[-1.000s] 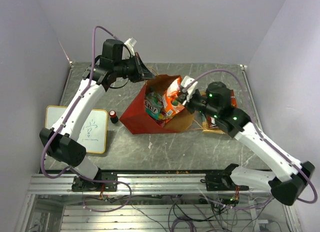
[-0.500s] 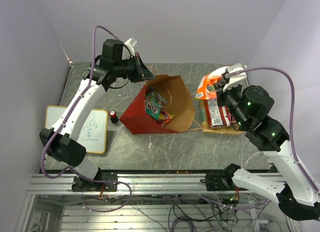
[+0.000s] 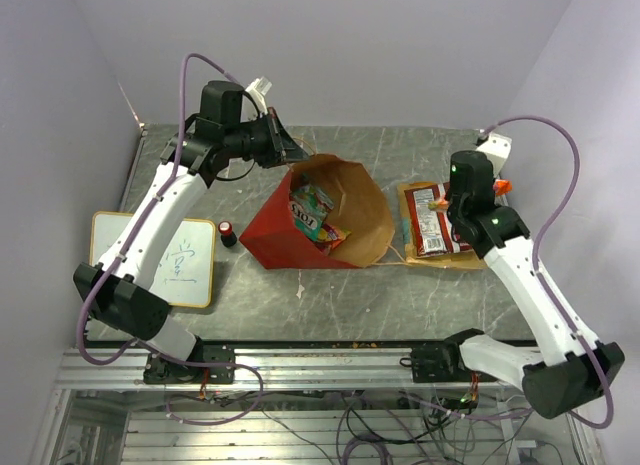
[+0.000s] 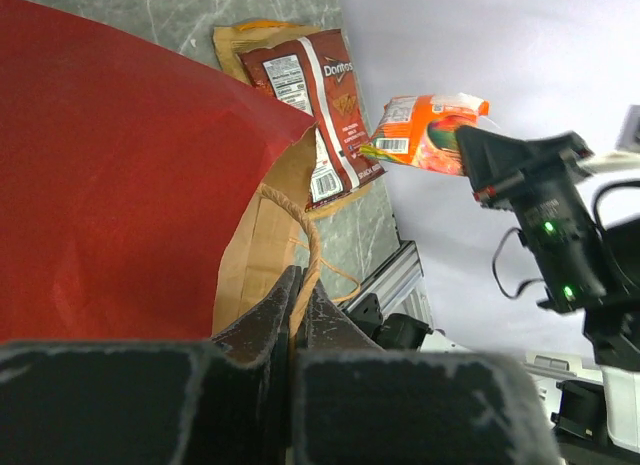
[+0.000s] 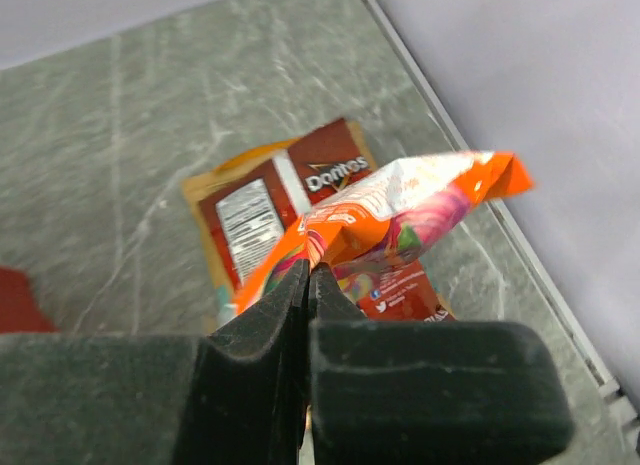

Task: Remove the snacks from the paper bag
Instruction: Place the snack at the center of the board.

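Your right gripper [image 5: 305,275] has its fingers pressed together on the middle of one long side of the multicoloured orange packet [image 5: 400,210]. It holds the packet in the air above the right side of the table [image 3: 400,295], over the red chip bag [image 3: 432,220] that lies flat on the large orange bag [image 3: 445,260].

Expect the packet to be light, puffy and crackly, with a glossy film that can slide under a weak pinch. The crimped seam at the end is the sound place to hold it, but you appear to have it by the side, away from that end. Squeezing the body would likely crush what is inside.

The packet's long axis runs roughly level, out on both sides of your fingers, and one end sags a little.

Your left gripper [image 4: 298,295] has its fingers clamped on the far rim of the paper bag [image 3: 270,230], beside a cord handle. The paper is stiff but creases easily, so hold it steady rather than hard. The bag sits mid-table, its mouth tipped up and toward the right edge. More packets [image 3: 310,210] show inside it.
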Available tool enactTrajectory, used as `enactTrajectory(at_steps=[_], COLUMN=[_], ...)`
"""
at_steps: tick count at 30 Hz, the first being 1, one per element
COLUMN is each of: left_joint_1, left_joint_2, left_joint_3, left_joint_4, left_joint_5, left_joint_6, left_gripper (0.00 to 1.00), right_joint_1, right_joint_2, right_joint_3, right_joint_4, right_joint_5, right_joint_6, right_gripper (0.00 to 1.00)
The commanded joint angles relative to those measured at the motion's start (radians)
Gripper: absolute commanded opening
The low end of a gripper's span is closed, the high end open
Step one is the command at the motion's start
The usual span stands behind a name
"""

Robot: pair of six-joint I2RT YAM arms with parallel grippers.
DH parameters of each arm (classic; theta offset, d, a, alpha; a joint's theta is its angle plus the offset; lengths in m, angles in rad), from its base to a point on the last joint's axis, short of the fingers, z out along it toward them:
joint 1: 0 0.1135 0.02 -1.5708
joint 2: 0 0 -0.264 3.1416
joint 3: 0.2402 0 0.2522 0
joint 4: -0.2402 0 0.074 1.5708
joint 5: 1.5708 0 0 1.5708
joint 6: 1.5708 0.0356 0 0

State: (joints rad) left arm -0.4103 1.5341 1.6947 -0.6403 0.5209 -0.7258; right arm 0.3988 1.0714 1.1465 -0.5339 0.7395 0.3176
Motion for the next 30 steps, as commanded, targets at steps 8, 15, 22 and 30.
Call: enactTrajectory(at_steps=[8,15,22,30], left_joint_1=[-0.008,-0.008,-0.008,-0.008], left_joint_2=[-0.028,-0.020,-0.028,-0.016], left_joint_3=[0.018,0.041,0.032,0.042], left_joint_4=[-0.004,-0.022,-0.029,-0.031], left_joint_5=[0.014,0.012,0.009,0.017], left_joint_6=[0.002,0.013,0.015,0.018], left_gripper=[0.07,0.07,0.07,0.07], right_joint_1=[-0.213,-0.230,-0.230,-0.230], right_joint_2=[0.100,0.127,0.079,0.007], right_joint_3=[-0.100,-0.182,-0.298,-0.385], right_joint_4=[0.209,0.258,0.256,0.120], right_joint_5=[-0.061,-0.033,-0.058,-0.163], right_joint_6=[0.229,0.291,0.320,0.474], right_gripper=[0.00,0.00,0.00,0.00])
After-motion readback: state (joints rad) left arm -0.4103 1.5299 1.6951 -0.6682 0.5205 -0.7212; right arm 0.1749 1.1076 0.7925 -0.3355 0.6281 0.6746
